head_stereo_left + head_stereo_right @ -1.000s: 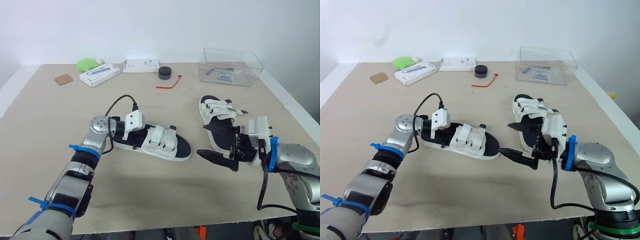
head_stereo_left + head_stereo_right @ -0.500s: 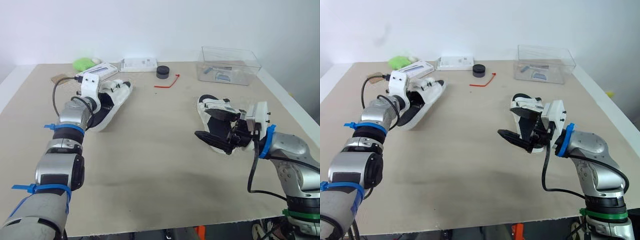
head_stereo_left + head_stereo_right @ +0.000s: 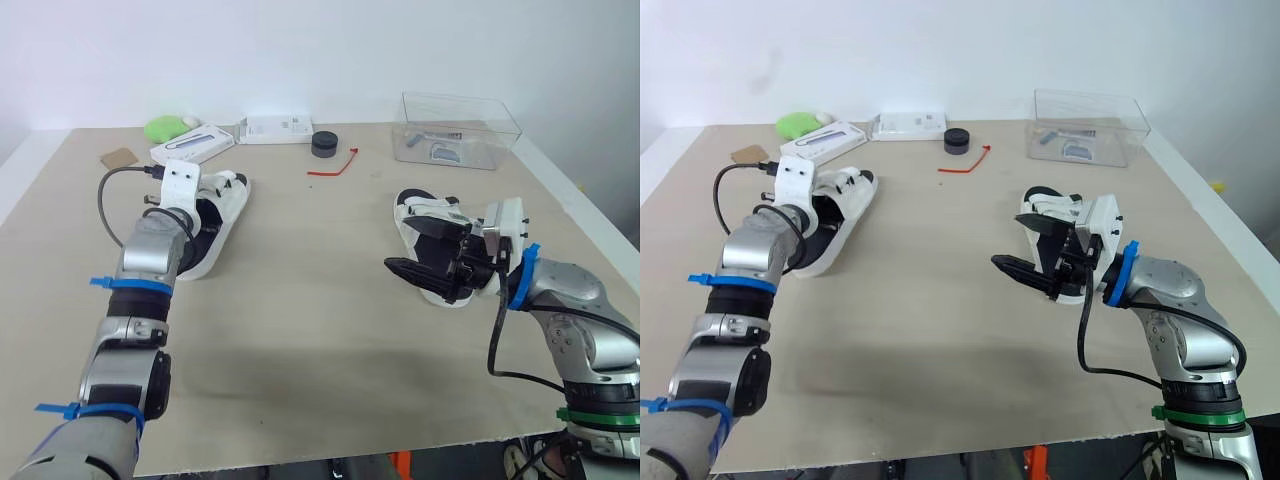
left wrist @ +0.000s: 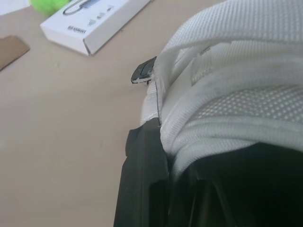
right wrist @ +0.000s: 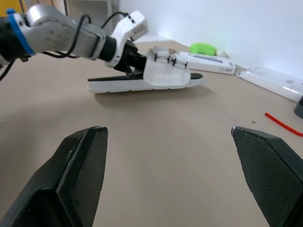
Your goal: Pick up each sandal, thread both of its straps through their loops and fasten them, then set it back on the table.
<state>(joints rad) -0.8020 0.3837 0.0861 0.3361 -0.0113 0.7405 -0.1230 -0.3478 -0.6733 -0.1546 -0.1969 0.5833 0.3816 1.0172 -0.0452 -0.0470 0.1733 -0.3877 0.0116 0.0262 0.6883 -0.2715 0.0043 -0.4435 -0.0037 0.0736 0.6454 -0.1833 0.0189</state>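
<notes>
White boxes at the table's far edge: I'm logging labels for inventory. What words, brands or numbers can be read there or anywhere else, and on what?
No text is legible anywhere.
White box by the green object: dark printing, too blurred to read.
Second white box: faint marks, too small.
Left sandal, right sandal: no lettering shows.
</notes>
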